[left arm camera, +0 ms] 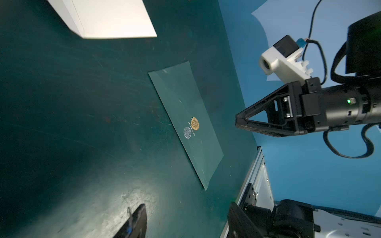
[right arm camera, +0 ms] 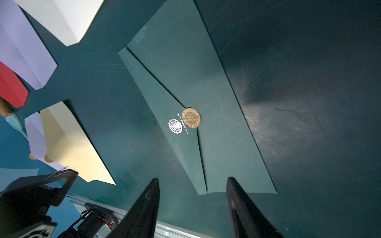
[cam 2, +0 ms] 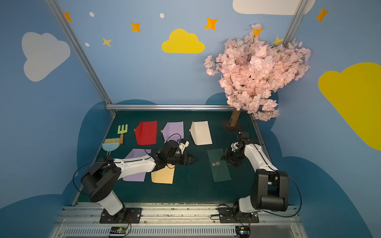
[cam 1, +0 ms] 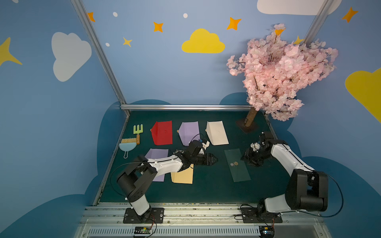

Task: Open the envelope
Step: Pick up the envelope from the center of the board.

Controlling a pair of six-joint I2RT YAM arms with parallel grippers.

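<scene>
Nearest the front edge of the worktop (cam 1: 206,191) lie a yellow envelope (cam 1: 183,177) and, to its left, a lilac envelope (cam 1: 158,177), both partly hidden under the left arm (cam 1: 165,164). A little further in, in the right half of the worktop, the green envelope (cam 1: 240,175) lies flat, its long sides running roughly front to back. Its flap is down, with a gold sticker (right arm camera: 191,117) at the flap's tip and a silver mark (right arm camera: 175,126) just beside it. The left gripper (cam 1: 215,159) hangs over the bare middle of the worktop, pointing at the green envelope but apart from it; in the left wrist view its fingers (left arm camera: 138,218) stand spread with nothing between them. The right gripper (right arm camera: 191,178) sits just beside the green envelope's right long edge in both top views, its two fingers apart and empty, with one short end of the envelope showing past their tips; whether it touches the paper cannot be told. Along the back lie a red envelope (cam 1: 162,134), a second lilac envelope (cam 1: 189,131) and a white envelope (cam 1: 217,133). By the left edge are a brush (cam 1: 127,144) and a toy fork (cam 1: 138,131). A pink blossom tree (cam 1: 284,70) stands in the back right corner.
</scene>
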